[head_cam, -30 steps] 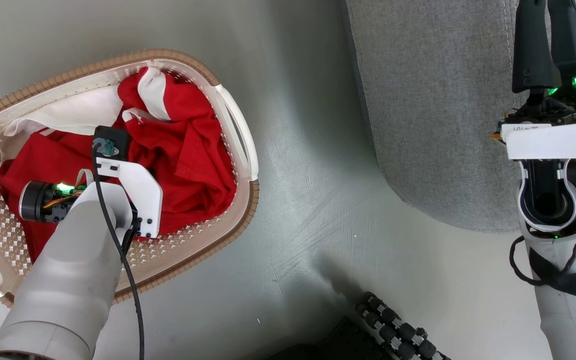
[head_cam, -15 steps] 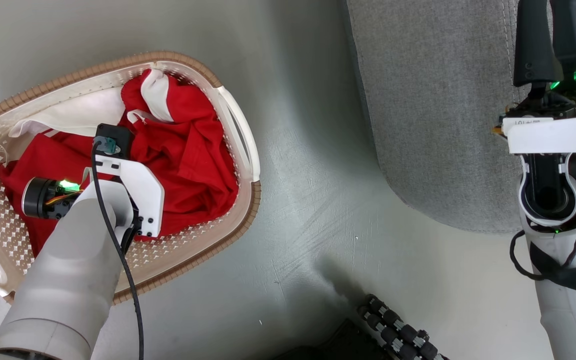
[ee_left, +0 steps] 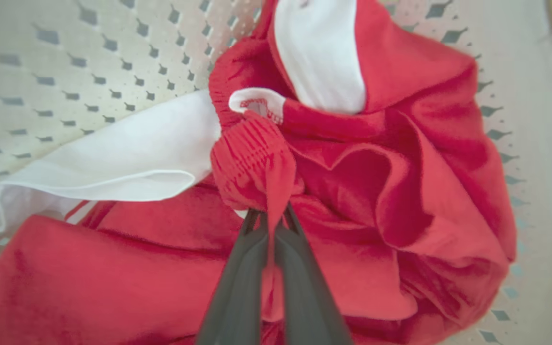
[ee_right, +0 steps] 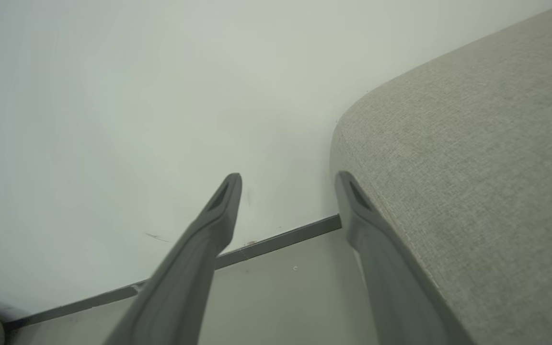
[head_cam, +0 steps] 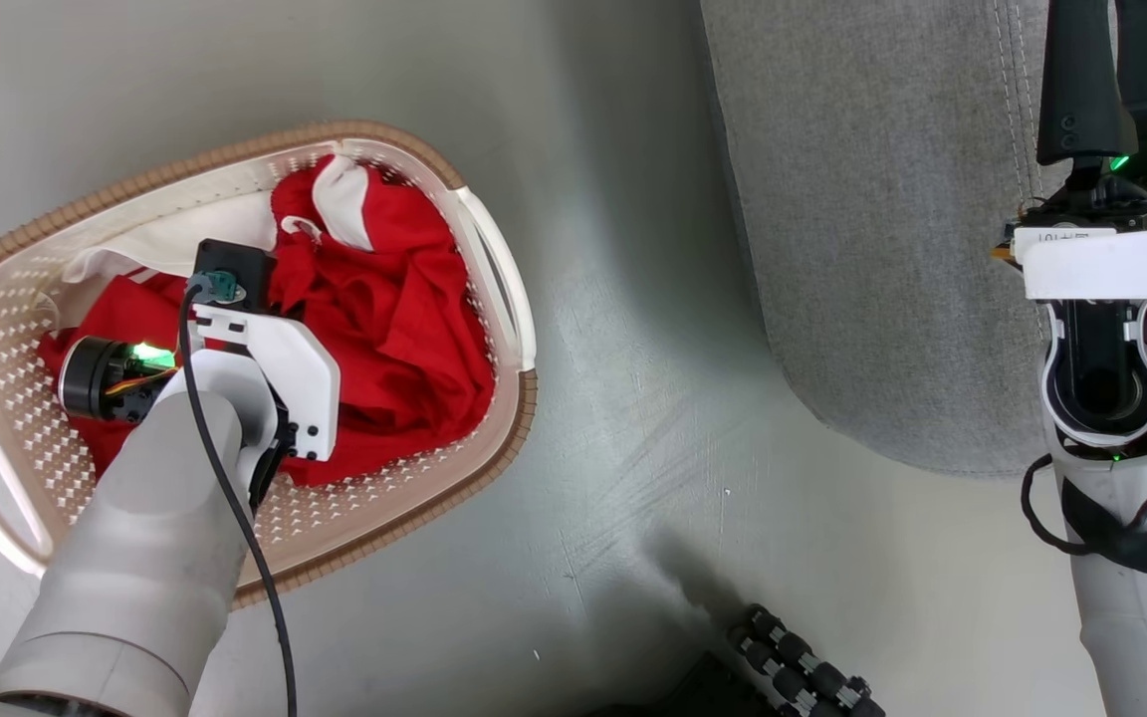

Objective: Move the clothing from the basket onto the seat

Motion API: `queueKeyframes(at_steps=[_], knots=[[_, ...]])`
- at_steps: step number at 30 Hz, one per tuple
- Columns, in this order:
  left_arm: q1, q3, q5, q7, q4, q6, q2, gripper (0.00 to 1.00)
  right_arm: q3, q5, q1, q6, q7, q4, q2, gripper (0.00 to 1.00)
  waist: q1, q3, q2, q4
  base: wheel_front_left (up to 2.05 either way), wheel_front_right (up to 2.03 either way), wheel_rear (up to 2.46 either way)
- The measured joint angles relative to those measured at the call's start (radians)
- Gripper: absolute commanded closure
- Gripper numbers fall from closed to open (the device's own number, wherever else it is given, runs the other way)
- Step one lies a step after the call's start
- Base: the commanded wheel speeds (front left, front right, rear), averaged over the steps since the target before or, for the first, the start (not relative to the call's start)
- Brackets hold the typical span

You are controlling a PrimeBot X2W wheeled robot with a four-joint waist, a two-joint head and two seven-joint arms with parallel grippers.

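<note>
On the floor (head_cam: 623, 329) at the left, the basket (head_cam: 389, 498), oval and perforated, with a brown rim. Inside it, the clothing (head_cam: 414, 329): a crumpled red heap over most of the bottom, all within the basket walls. At the far end of the heap, a white panel (head_cam: 344, 194); along the far-left wall, a second white piece (head_cam: 185, 244).

Reaching down into the basket from the near left, the pale left forearm (head_cam: 150, 568). In the left wrist view, the left claw (ee_left: 269, 213) clenched, both dark fingers pressed together on a ribbed red fold of the clothing (ee_left: 376, 167), with a thin strip of red fabric pinched between them. Beyond the fold, the white panel (ee_left: 319, 57), the white piece (ee_left: 122, 158) and the perforated wall of the basket (ee_left: 89, 57).

At the far right, the seat (head_cam: 882, 249), grey and woven, with a rounded corner, well apart from the basket. Over its right part in the head view, the right claw (head_cam: 1111, 40), released and grasping nothing. In the right wrist view, the same claw (ee_right: 289, 179) with fingers spread, one finger along the edge of the seat (ee_right: 472, 167), and a pale wall (ee_right: 161, 96) behind.
</note>
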Motion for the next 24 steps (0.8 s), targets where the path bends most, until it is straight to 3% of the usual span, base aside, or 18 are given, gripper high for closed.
queueKeyframes(at_steps=[24], knots=[[0.118, -0.042, -0.018, -0.216, -0.086, -0.059, -0.015, 1.00, -0.011, -0.031, -0.014, 0.000, 0.000, 0.008, -0.040, 0.00, 0.0000, -0.170, 0.0000, 0.093, 0.00, 0.00, 0.00]])
